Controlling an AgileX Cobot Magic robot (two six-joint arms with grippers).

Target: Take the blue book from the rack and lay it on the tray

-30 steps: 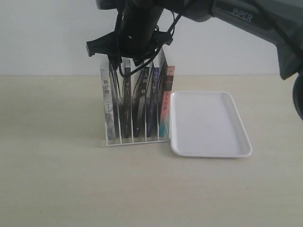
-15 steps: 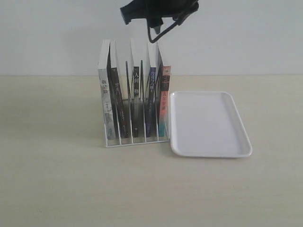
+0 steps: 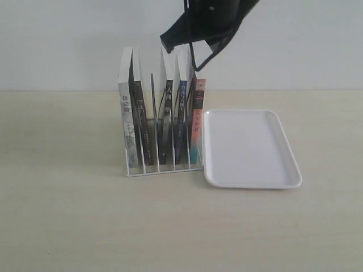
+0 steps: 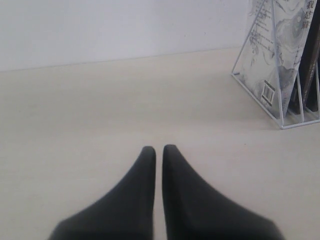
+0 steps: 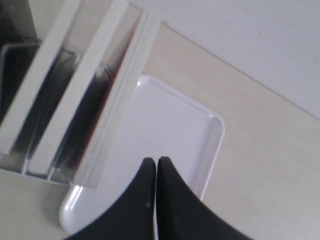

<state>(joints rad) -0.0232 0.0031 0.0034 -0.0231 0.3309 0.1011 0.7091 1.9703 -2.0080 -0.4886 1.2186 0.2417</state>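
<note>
The blue book (image 3: 180,116) stands upright in the white wire rack (image 3: 164,169), second slot from the tray side, showing its dark blue spine. The white tray (image 3: 253,183) lies flat just beside the rack, with nothing on it. My right gripper (image 3: 169,38) hangs above the rack's top, shut and holding nothing. In the right wrist view its fingertips (image 5: 155,161) hover over the tray (image 5: 170,120), beside the books' white top edges. My left gripper (image 4: 156,148) is shut over bare table, well apart from the rack (image 4: 274,70), and does not show in the exterior view.
Other books fill the rack: a grey-white one (image 3: 128,127) at the far end, black-spined ones (image 3: 166,122) in the middle and a red-and-teal one (image 3: 196,127) next to the tray. The light wooden table (image 3: 68,215) runs to a white wall behind.
My right arm has risen from among the books to above the rack, then shifted slightly toward the tray. All the books stay in the rack.
</note>
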